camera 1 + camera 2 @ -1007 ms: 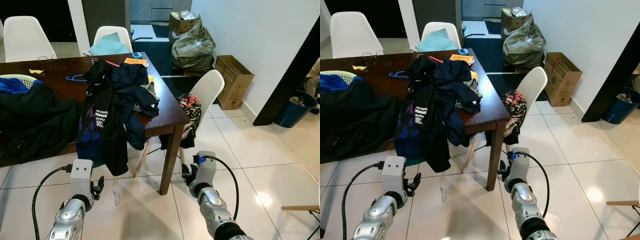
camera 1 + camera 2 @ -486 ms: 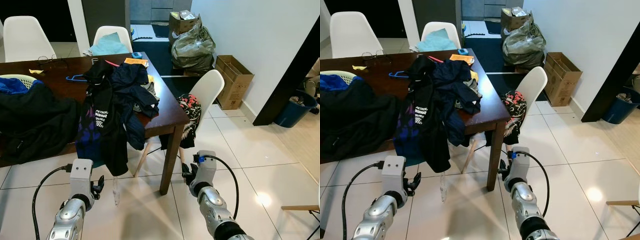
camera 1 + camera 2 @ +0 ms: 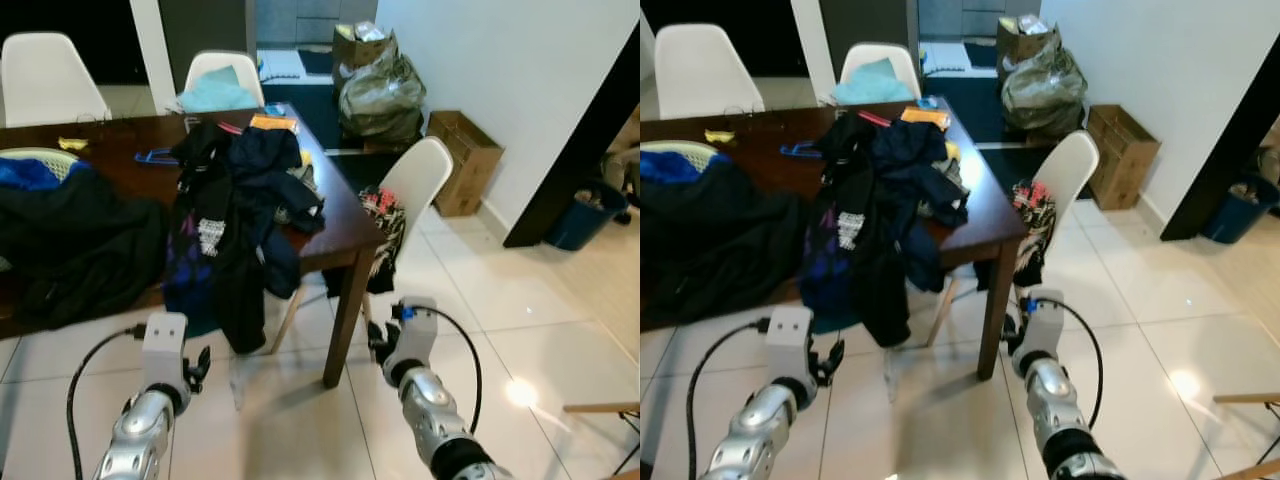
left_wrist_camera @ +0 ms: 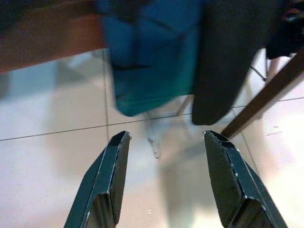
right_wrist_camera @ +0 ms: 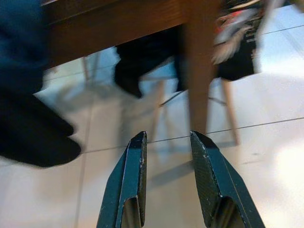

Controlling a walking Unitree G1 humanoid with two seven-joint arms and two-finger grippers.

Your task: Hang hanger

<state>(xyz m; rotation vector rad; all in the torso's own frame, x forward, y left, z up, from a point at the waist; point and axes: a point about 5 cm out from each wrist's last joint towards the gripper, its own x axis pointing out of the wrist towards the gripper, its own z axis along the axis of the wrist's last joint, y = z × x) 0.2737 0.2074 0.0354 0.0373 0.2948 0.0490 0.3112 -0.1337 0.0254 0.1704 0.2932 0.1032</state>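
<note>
A blue hanger (image 3: 155, 155) lies flat on the dark wooden table (image 3: 340, 235), at its far side behind a heap of dark clothes (image 3: 240, 200) that spills over the front edge. Both arms hang low in front of the table, over the tiled floor. My left gripper (image 4: 166, 137) is open with nothing between its fingers, and it faces the hanging clothes and the floor under the table. My right gripper (image 5: 168, 137) is open with a narrower gap and points at the table's corner leg (image 5: 197, 80). Neither gripper is near the hanger.
A black jacket (image 3: 70, 240) and a laundry basket (image 3: 35, 160) lie on the table's left part. White chairs (image 3: 415, 180) stand around it, one draped with a patterned cloth. A cardboard box (image 3: 465, 160), stuffed bags (image 3: 375, 90) and a blue bin (image 3: 575, 215) line the right wall.
The whole picture has shifted slightly and blurred, so the camera is moving. Both arms hang as before, and the hanger and clothes lie where they were.
</note>
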